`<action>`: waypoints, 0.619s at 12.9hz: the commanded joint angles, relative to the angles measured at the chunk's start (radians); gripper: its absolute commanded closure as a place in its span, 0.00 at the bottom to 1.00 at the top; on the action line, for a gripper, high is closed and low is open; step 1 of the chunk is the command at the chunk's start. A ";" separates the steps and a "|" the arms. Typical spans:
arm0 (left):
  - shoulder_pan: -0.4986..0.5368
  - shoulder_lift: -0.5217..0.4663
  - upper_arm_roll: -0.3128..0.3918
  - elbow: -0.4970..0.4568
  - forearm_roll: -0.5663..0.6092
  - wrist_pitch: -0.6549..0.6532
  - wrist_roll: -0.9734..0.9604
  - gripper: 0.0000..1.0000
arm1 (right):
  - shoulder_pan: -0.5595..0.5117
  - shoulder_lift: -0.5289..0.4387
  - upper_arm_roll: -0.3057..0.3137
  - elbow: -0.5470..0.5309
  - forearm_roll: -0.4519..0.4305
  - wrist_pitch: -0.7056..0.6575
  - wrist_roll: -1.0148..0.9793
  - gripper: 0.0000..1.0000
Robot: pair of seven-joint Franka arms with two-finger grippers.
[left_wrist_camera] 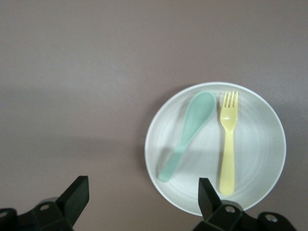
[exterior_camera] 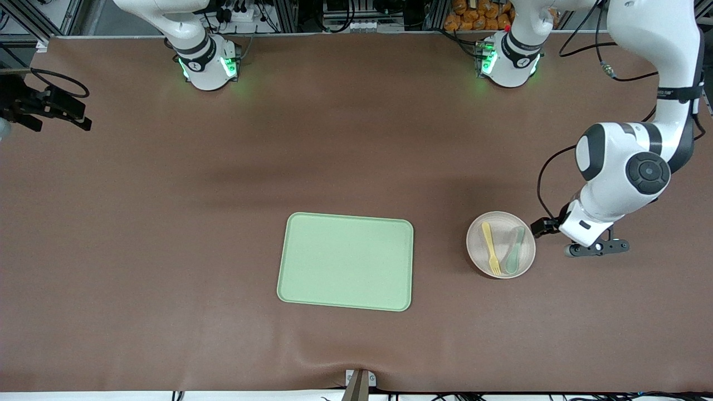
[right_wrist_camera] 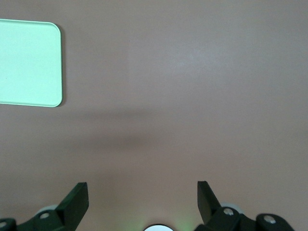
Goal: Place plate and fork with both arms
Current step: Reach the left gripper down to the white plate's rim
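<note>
The spread left tool hovers beside the small round beige plate holding the pale yellow plastic fork, while the right tool waits spread.

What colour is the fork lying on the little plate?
Pale yellow. The fork shows best in the left wrist view.

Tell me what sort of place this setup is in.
Most likely a robotics lab bench, not a dining room. Two Franka arms are bolted along one edge of a table under a brown mat, cables and metal framing run past their bases, and the tableware is toy-like plastic: a plate and a green tray.
</note>
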 commanded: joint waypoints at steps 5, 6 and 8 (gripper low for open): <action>0.004 0.208 -0.003 0.036 -0.086 0.242 -0.005 0.00 | -0.010 -0.008 0.011 -0.012 -0.008 0.004 0.014 0.00; 0.005 0.230 -0.003 0.054 -0.086 0.247 0.000 0.01 | -0.010 -0.008 0.011 -0.012 -0.008 0.004 0.014 0.00; 0.010 0.248 -0.003 0.060 -0.086 0.247 0.006 0.14 | -0.008 -0.008 0.011 -0.012 -0.008 0.004 0.014 0.00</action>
